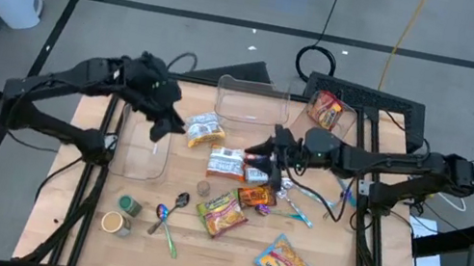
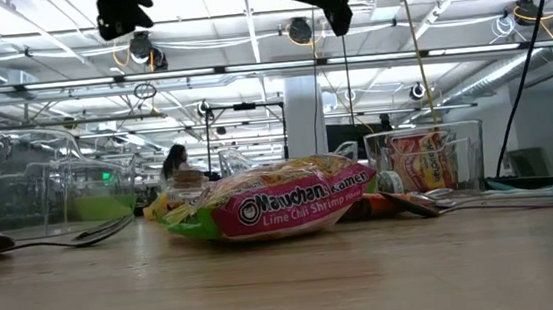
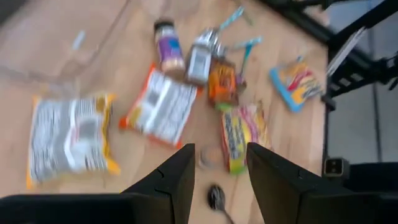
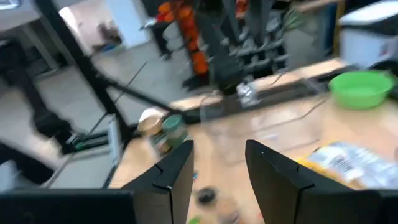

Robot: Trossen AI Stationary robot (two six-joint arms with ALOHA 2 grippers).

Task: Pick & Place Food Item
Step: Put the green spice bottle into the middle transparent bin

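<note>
Food packets scattered mid-table: ramen packet near centre, white snack bag beyond it, slightly left. Left gripper hovers just left of that bag, fingers apart, empty. Right gripper hovers over the central packets, fingers apart, empty

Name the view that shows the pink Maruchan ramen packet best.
Low view: the ramen packet sits close, its label readable. High view shows it small, mid-table. Left wrist view shows it blurred. Right wrist view doesn't show it.
</note>
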